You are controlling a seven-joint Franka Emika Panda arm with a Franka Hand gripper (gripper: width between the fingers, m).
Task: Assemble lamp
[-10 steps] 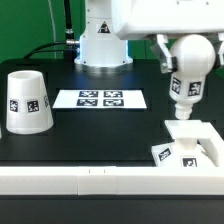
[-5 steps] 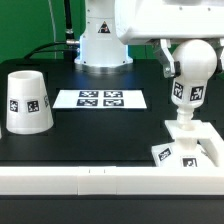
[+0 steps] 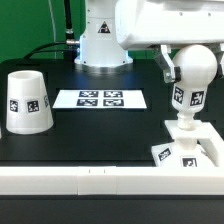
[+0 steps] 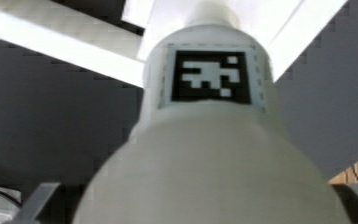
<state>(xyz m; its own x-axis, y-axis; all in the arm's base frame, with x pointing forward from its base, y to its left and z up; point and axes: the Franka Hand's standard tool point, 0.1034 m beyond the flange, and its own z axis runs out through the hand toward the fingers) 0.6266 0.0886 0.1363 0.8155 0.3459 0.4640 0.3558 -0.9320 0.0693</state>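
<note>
The lamp bulb [image 3: 194, 68] stands stem-down on the flat square base [image 3: 203, 150] at the exterior view's right, and its stem tag [image 3: 187, 97] faces the camera. My gripper [image 3: 190, 60] is shut on the bulb's round top, with a dark finger [image 3: 166, 66] showing beside it. In the wrist view the bulb [image 4: 202, 150] fills the frame with its tag [image 4: 217, 75], and a fingertip [image 4: 43, 203] flanks each side. The tapered shade [image 3: 25, 100] stands open end up at the exterior view's left, far from the gripper.
The marker board [image 3: 100, 99] lies flat in the middle of the black table. A low white wall [image 3: 90, 180] runs along the front edge. The robot's white pedestal [image 3: 102, 45] stands at the back.
The gripper has carried the bulb slightly to the exterior view's right and down. The bulb has stayed nearly upright, and its stem now meets the base.
</note>
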